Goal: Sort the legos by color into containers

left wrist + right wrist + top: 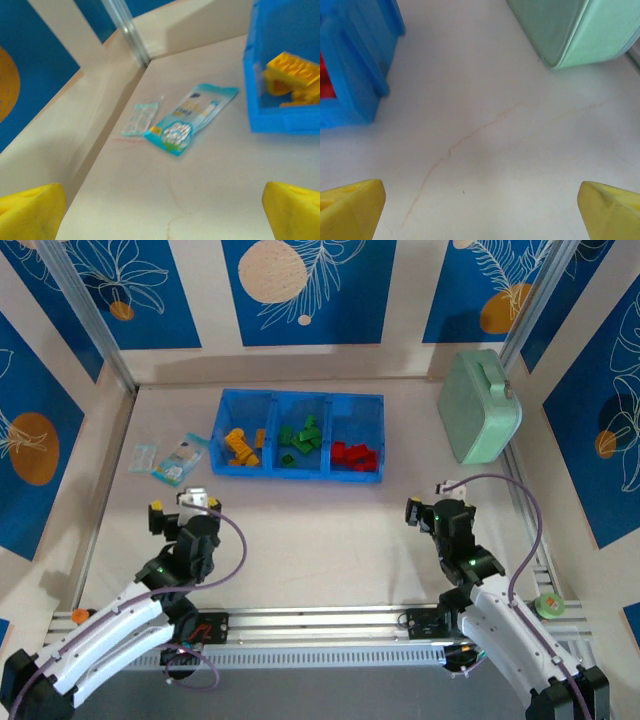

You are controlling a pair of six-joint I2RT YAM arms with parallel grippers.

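Observation:
The blue tray (300, 476) lies at the back middle of the table, split into three containers. Orange-yellow legos (240, 445) fill the left one, green legos (300, 437) the middle one, red legos (355, 453) the right one. My left gripper (180, 506) hovers open in front of the tray's left end, with nothing between its yellow fingertips (30, 210). My right gripper (430, 502) is open and empty near the tray's right front corner. In the left wrist view the tray (280, 122) holds a yellow lego (292, 70). The right wrist view catches the tray corner (355, 95).
Two pale blue-white packets (170, 458) lie left of the tray, by the left wall; the larger packet (192, 122) is in the left wrist view. A mint-green rounded case (478, 405) stands at the back right, with its edge (570, 30) ahead of my right gripper.

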